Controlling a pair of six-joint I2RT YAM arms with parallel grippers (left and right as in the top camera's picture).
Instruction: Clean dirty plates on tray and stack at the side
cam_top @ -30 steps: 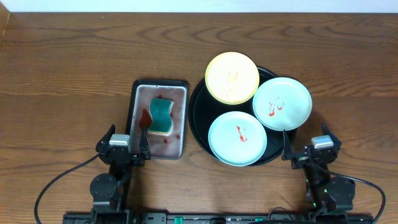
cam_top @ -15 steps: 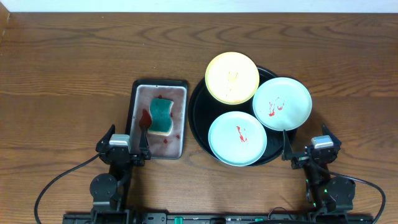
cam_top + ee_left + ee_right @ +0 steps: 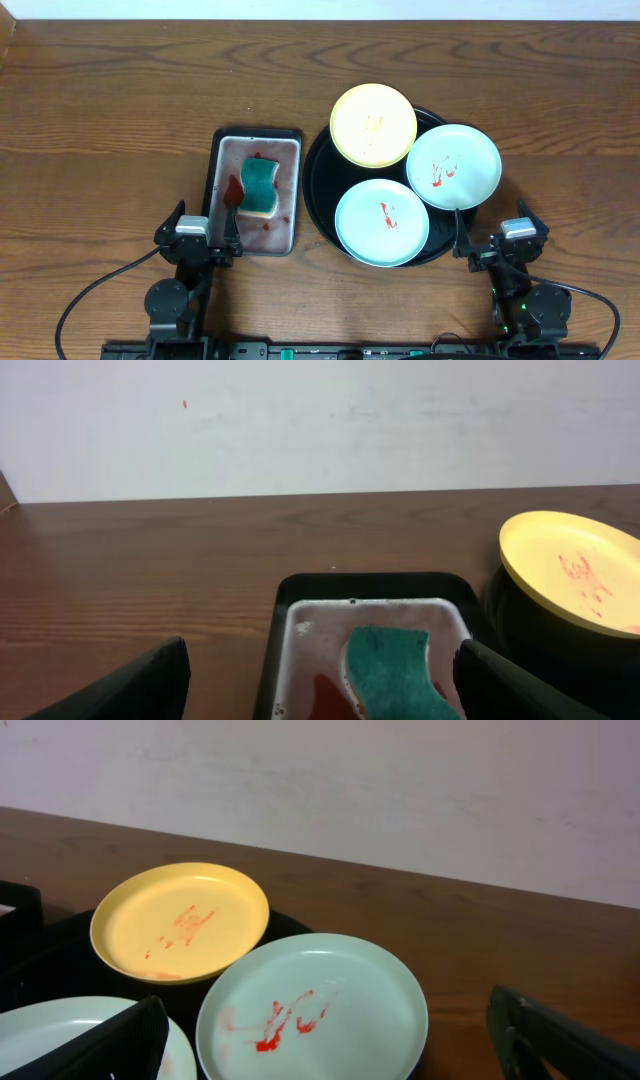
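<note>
Three plates lie on the round black tray [image 3: 318, 180], each smeared with red: a pale yellow plate [image 3: 373, 124] at the back, a mint plate [image 3: 453, 166] overhanging the right rim, and a mint plate [image 3: 381, 222] at the front. My left gripper [image 3: 203, 218] is open near the table's front edge, just before the grey tray's near left corner. My right gripper [image 3: 493, 228] is open at the front right of the black tray, holding nothing. The right wrist view shows the mint plate [image 3: 350, 970] between the open fingers and the yellow plate [image 3: 180, 920] beyond.
A small grey metal tray [image 3: 225, 150] left of the black tray holds a green sponge [image 3: 260, 186] and a red puddle [image 3: 236, 187]. In the left wrist view the sponge [image 3: 395, 670] lies ahead of my open fingers. Bare wooden table surrounds both trays.
</note>
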